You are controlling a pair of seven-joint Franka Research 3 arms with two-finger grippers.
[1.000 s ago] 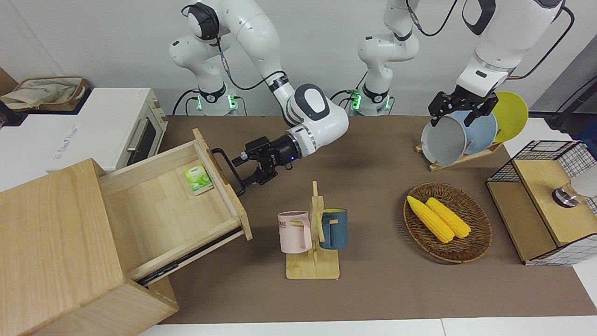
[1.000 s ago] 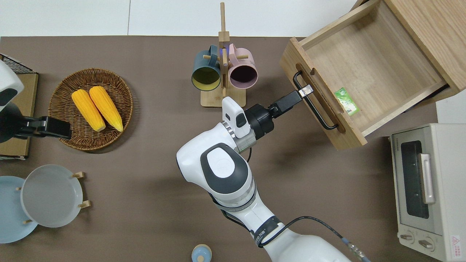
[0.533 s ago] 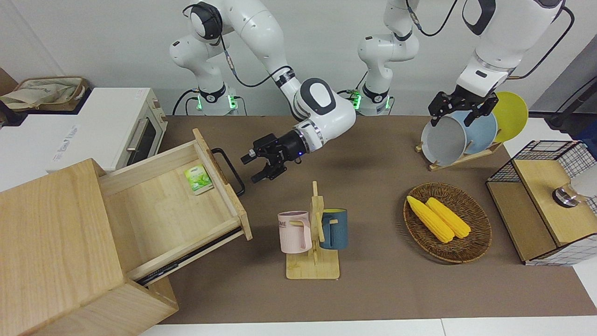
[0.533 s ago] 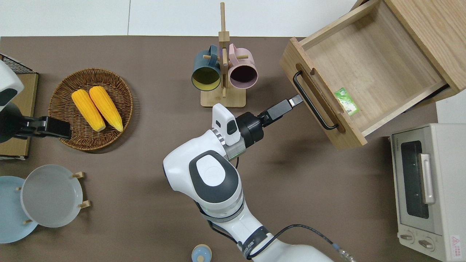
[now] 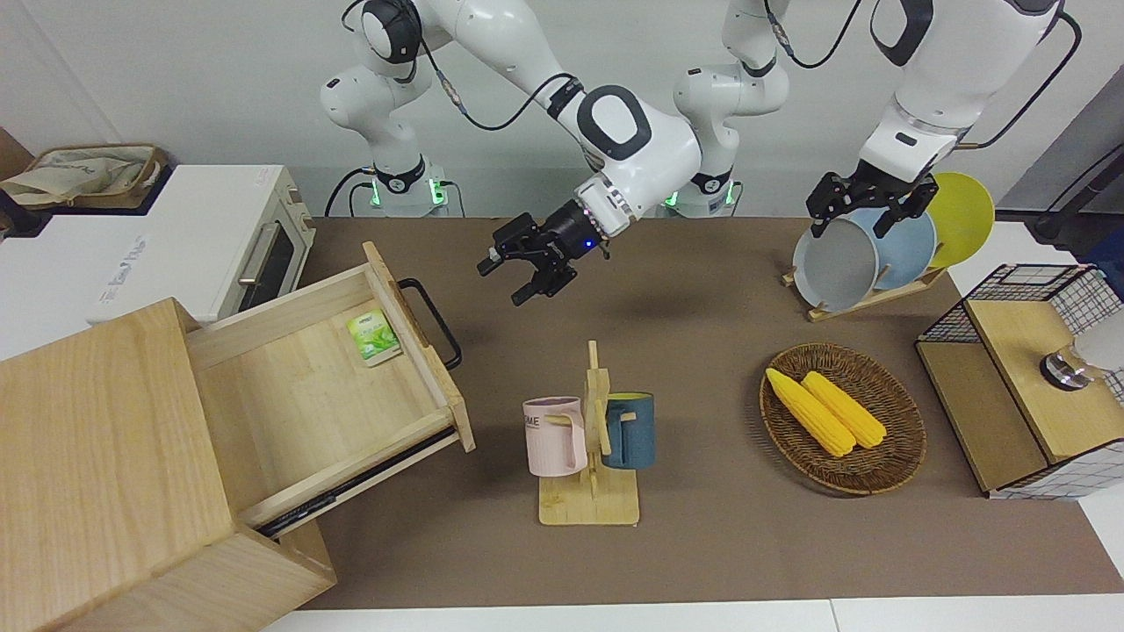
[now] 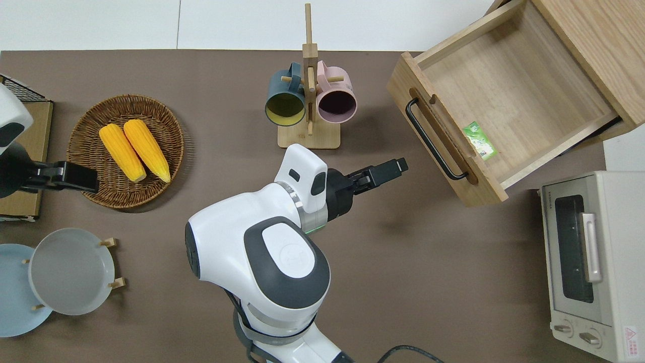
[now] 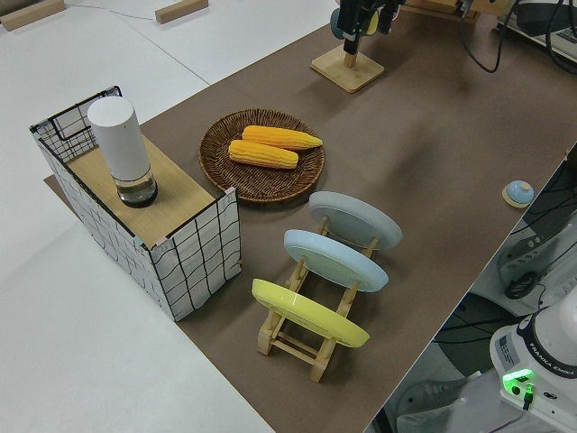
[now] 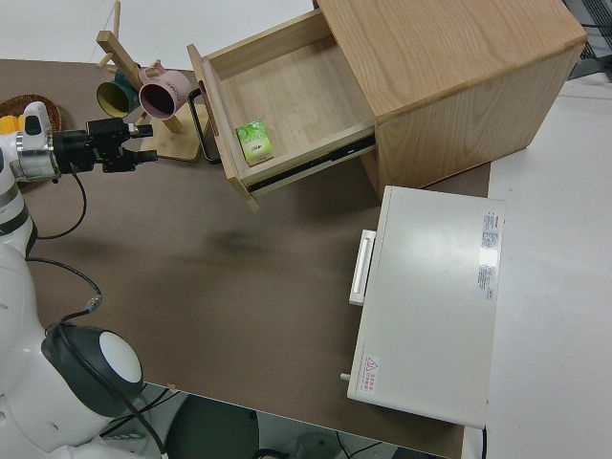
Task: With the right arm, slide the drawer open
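Note:
The drawer [image 5: 307, 395] [image 6: 504, 91] [image 8: 287, 100] stands pulled far out of the pale wooden cabinet [image 5: 97, 456] at the right arm's end of the table. Its black bar handle [image 5: 432, 321] [image 6: 432, 140] is free. A small green packet [image 5: 373, 337] [image 6: 479, 140] lies inside, against the drawer front. My right gripper [image 5: 507, 282] [image 6: 399, 166] [image 8: 143, 154] hangs open and empty over bare table. It is a short gap away from the handle, between the drawer front and the mug rack. The left arm is parked, its gripper [image 5: 856, 219] open.
A mug rack [image 5: 590, 439] [image 6: 308, 101] holds a pink and a blue mug. A basket of corn [image 5: 841, 417], a plate rack [image 5: 878, 250] and a wire-grid rack [image 5: 1027, 377] sit toward the left arm's end. A white toaster oven [image 6: 589, 262] stands nearer to the robots than the cabinet.
My right gripper let go of the handle and drew back from the drawer toward the robots, rising a little. The drawer stayed open where it was.

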